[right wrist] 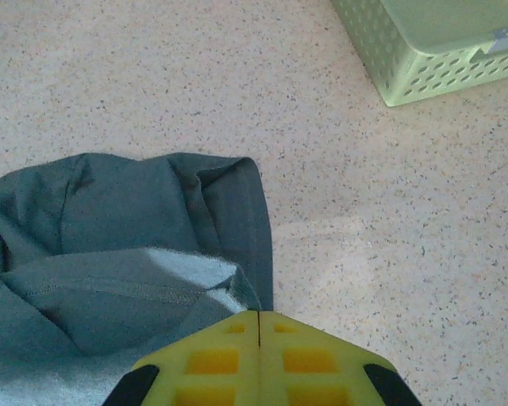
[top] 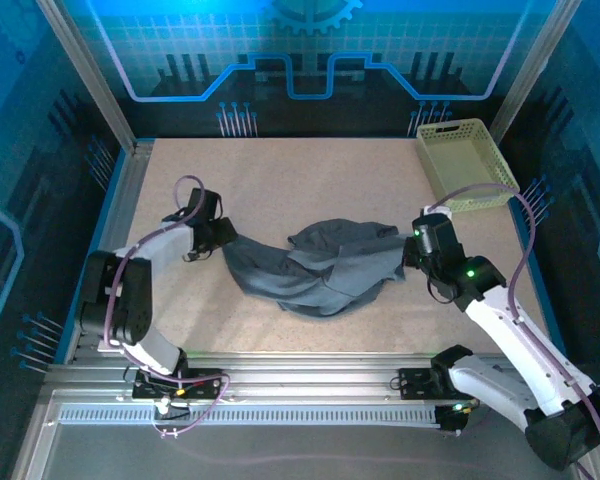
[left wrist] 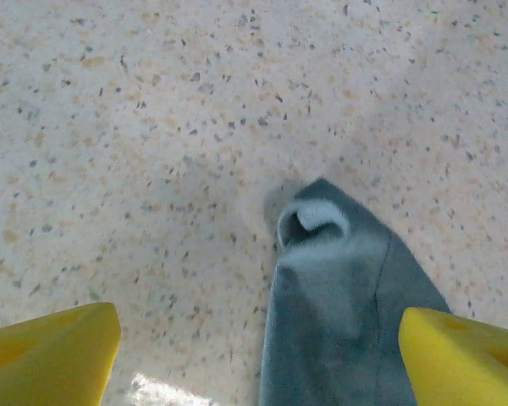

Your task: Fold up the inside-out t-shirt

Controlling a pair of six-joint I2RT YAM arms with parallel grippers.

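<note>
Pale green basket (top: 467,165) sits at the speckled table's (top: 310,180) far-right corner.

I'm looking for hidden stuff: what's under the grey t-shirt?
The t-shirt lies crumpled on the speckled table; anything beneath its folds is covered and cannot be seen.

Left wrist view: dark slate-grey soft fabric t-shirt (left wrist: 347,321) runs off the edge at 6 o'clock; yellow plastic fingers (left wrist: 51,355) of the left gripper (left wrist: 260,317) cropped at 7 and 5; right wrist view: pale yellow-green perforated plastic basket (right wrist: 423,59) cut at 1 o'clock; t-shirt corner hidden under right gripper (right wrist: 258,315).
</note>
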